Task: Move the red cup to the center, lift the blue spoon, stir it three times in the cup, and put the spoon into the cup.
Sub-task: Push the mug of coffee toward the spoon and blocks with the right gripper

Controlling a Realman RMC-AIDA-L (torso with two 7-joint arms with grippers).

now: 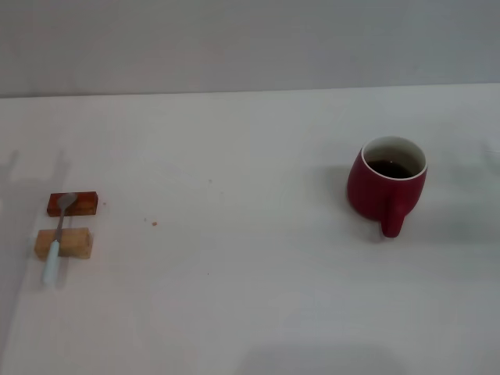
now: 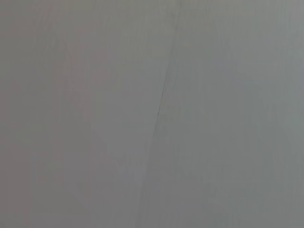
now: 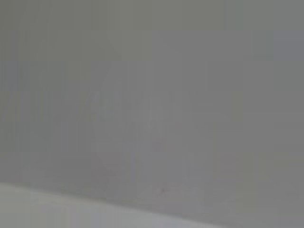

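Head view shows the red cup (image 1: pixel 387 186) standing far right, handle facing near, nearer the right arm; neither hand visible, so grip unknown.

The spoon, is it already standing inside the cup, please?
No, the spoon lies across two wooden blocks on the robot's left, far from the cup.
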